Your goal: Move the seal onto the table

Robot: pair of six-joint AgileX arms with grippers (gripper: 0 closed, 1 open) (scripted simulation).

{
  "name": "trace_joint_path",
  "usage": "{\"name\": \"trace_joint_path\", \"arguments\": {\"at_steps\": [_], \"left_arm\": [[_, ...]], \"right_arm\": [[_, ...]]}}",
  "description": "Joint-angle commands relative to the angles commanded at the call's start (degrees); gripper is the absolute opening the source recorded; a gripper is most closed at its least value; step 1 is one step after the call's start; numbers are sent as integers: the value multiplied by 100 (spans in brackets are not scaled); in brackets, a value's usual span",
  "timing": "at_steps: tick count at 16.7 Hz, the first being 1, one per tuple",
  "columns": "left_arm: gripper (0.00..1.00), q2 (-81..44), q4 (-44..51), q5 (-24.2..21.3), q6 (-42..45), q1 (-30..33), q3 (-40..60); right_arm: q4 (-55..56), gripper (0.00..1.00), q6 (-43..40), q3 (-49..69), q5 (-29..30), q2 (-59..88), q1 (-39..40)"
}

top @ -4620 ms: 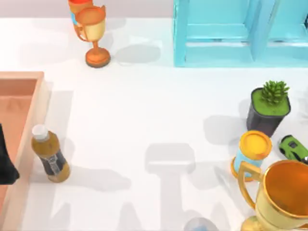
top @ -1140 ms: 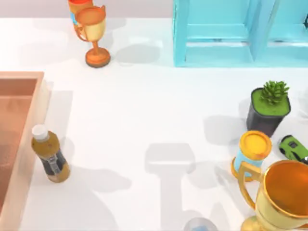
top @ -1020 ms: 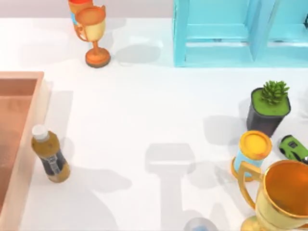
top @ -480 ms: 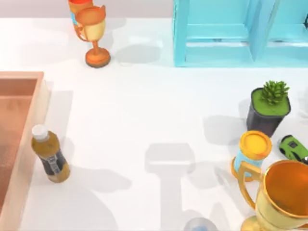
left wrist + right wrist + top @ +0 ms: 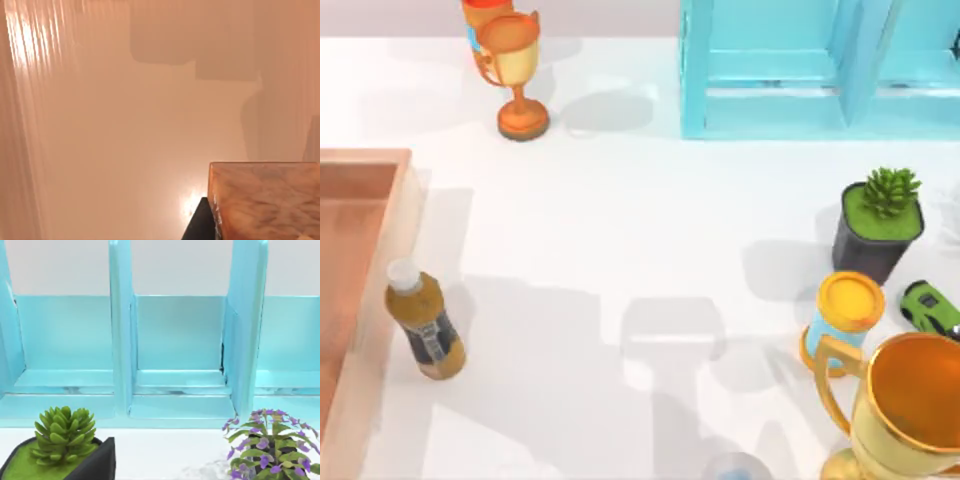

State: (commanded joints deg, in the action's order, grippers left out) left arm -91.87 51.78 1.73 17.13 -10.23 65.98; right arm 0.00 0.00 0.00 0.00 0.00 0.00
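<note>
White table (image 5: 620,220): plain flat surface under everything in the top view, crossed by soft grey shadows.
Turquoise shelf unit (image 5: 770,70): stands at the far edge, right of centre; the right wrist view faces it (image 5: 180,340) and shows 3 open bays split by upright panels.
Wooden tray (image 5: 400,200): light brown with a raised rim, at the left edge of the table; its smooth floor (image 5: 125,125) spreads across the left wrist view.
Large gold trophy (image 5: 910,400): near right corner, its cup open to the camera.
Succulent pot (image 5: 878,225): dark pot with a green rosette on the right side, between the shelf unit and the large gold trophy; it also stands before the shelf in the right wrist view (image 5: 62,450).
Purple-flowered plant (image 5: 265,445): beside the succulent pot, in front of the shelf unit.
Small orange trophy (image 5: 515,75): upright at the far left of the table, well apart from the tray.
Amber bottle (image 5: 423,320): white-capped, dark-labelled, just beside the tray's right rim, on the table.
Yellow-lidded can (image 5: 848,310): pale blue body, touching the large gold trophy's handle in the picture.
Seal (image 5: 265,200): orange-brown marbled block close to the left wrist camera, over the tray floor, not on the table; whether it touches the floor cannot be told.
Left gripper (image 5: 260,212): over the tray, clamped on the seal, with 1 dark finger (image 5: 197,227) flat against the block's side.
Green toy car (image 5: 930,308): right edge, just beside the can.
</note>
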Motion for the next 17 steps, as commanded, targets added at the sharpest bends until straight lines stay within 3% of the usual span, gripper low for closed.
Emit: {"name": "trace_joint_path", "arguments": {"at_steps": [8,12,17], "left_arm": [[0,464,1817,12,-1855,1916,1267],[0,324,2682,-129,-2636,2196,1342],[0,273,2815,-156,-2766,2206,1318]], "right_arm": [[0,100,0,0,0,0,0],[0,100,0,0,0,0,0],[0,100,0,0,0,0,0]]}}
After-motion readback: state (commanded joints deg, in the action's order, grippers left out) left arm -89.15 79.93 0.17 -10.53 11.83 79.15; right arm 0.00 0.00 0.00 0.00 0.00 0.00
